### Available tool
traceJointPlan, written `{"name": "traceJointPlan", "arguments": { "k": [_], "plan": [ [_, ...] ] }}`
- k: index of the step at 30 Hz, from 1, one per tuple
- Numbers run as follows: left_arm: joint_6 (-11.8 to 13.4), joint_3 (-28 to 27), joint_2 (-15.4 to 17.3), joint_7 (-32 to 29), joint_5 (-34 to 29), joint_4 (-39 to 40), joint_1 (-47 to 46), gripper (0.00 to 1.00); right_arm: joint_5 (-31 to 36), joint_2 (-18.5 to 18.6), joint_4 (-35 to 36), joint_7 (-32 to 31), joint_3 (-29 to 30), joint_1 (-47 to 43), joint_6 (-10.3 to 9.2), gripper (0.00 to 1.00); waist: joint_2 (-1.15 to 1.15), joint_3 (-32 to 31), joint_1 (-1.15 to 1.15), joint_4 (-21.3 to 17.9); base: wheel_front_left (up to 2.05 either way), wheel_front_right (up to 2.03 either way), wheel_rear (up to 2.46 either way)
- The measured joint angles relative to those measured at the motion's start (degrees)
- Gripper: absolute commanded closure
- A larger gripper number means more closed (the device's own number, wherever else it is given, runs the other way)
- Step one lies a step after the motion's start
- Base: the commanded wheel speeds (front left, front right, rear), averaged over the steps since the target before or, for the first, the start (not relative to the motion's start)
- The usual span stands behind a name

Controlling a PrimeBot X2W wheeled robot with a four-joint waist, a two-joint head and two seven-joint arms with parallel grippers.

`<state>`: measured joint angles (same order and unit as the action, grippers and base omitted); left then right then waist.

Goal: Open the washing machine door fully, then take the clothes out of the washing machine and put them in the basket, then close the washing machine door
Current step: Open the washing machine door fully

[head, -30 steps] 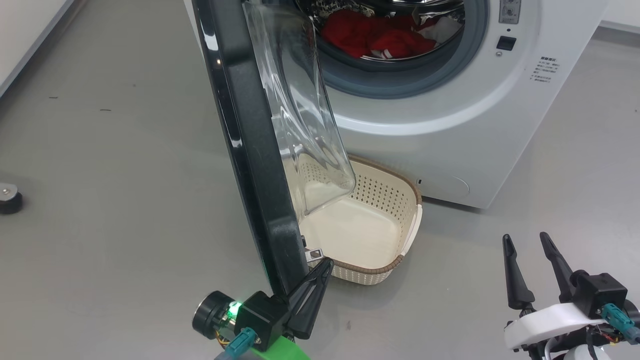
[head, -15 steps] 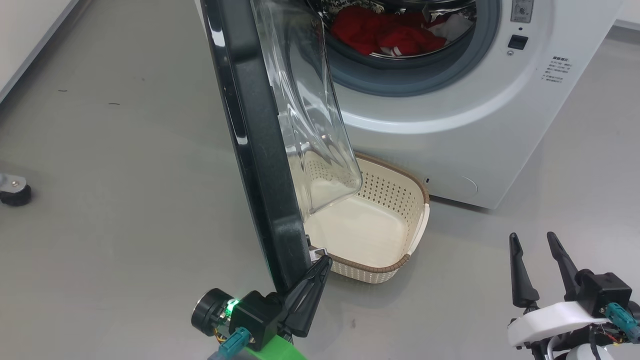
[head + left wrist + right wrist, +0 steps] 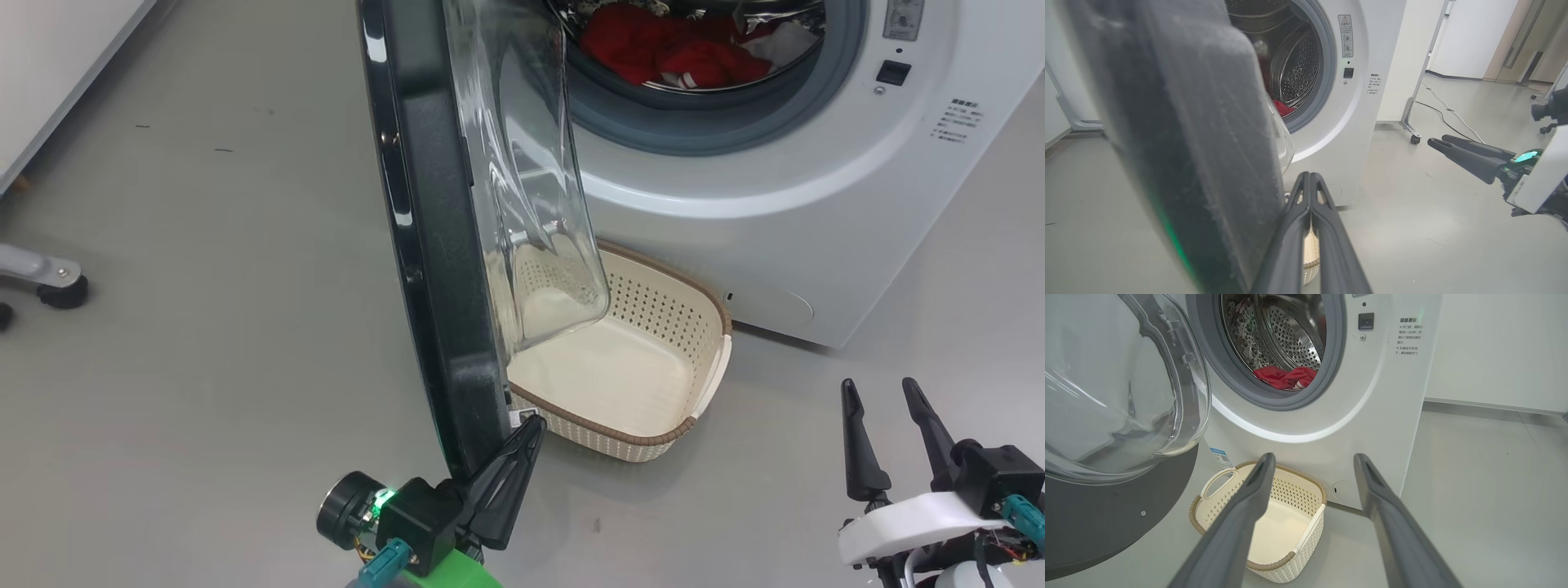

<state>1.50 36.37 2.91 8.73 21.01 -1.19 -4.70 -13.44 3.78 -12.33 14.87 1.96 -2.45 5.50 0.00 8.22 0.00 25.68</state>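
At the door (image 3: 433,245) lower edge, the left gripper (image 3: 529,426) rests with fingers together; the right gripper (image 3: 886,392) is spread apart. Clothes (image 3: 669,49) lie inside the washing machine (image 3: 775,204); the right wrist view adds the basket (image 3: 637,437) handle (image 3: 1218,484).

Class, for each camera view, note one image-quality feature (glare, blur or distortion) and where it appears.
Head view: glare streaks run down the glossy rim of the washing machine door, and the basket looks warped through the door glass. Left wrist view: the door, close, is blurred; the washing machine behind is sharper. Right wrist view: pale reflections cover the door's glass; the clothes are sharp.
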Motion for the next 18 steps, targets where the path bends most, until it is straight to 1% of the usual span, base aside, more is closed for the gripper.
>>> {"name": "traceJointPlan", "arguments": {
  "k": [12,14,18],
  "plan": [
    [1.81,-1.47,-0.01,1.01,0.12,-0.8,0.19,1.0,0.49,-0.01,-0.05,0.0,0.89,-0.02,0.44,0.0,0.0,-0.31,0.0,4.17,0.0,0.0,0.0],
    [1.89,-1.97,-0.02,1.02,0.14,-0.98,0.3,1.0,0.51,-0.03,-0.05,0.0,0.89,-0.02,0.47,0.0,0.0,-0.42,0.0,4.85,0.0,0.0,0.0],
    [3.03,-4.09,0.07,1.52,0.14,-1.26,1.45,1.0,1.02,-0.16,-0.29,0.0,-0.04,0.08,0.49,0.0,0.0,-0.7,0.0,5.64,0.0,0.0,0.0]
  ]
}}
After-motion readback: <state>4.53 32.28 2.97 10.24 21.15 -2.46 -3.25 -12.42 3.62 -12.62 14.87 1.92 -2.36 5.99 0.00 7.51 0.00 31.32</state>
